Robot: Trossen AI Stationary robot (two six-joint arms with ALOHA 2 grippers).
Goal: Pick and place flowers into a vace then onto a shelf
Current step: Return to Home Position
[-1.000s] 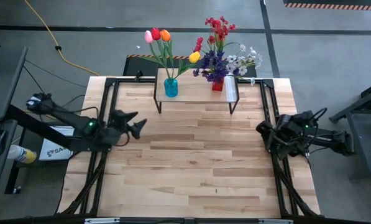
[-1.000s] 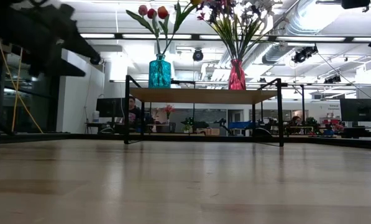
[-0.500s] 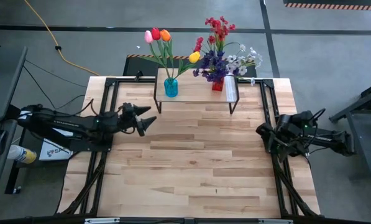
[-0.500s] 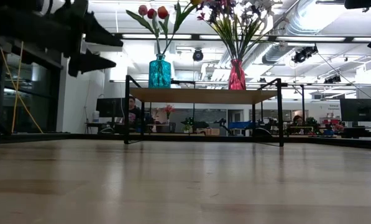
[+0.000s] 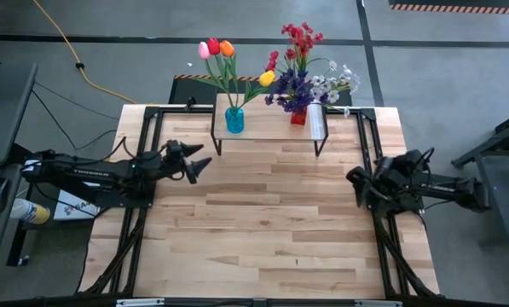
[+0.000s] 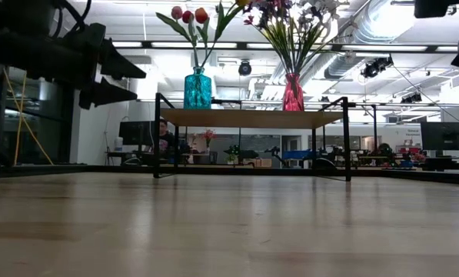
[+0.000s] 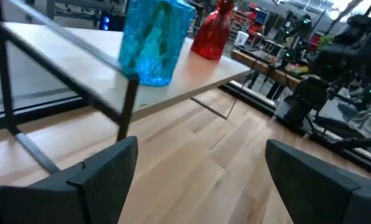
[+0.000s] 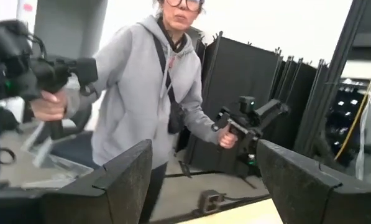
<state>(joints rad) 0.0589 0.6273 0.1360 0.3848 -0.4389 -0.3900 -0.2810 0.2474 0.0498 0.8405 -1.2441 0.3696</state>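
The shelf stands at the table's far edge on thin black legs. On its top stand a blue vase with yellow, pink, red and orange tulips and a red vase with red, purple and white sprigs. My left gripper hovers open above the table, near and to the left of the shelf's left legs, pointing roughly level toward the blue vase. My right gripper is open at the table's right edge. Neither holds anything.
Black frame rails run along the table's left and right sides. Bare wooden tabletop spreads between the arms and toward the near edge. Beyond the table, the right wrist view shows a person in a grey hoodie holding two control handles.
My left gripper has swung toward the far edge and the shelf's left end, its arm straightening and its wrist rolling, and it has stayed open. The flowers, vases and shelf have not moved.
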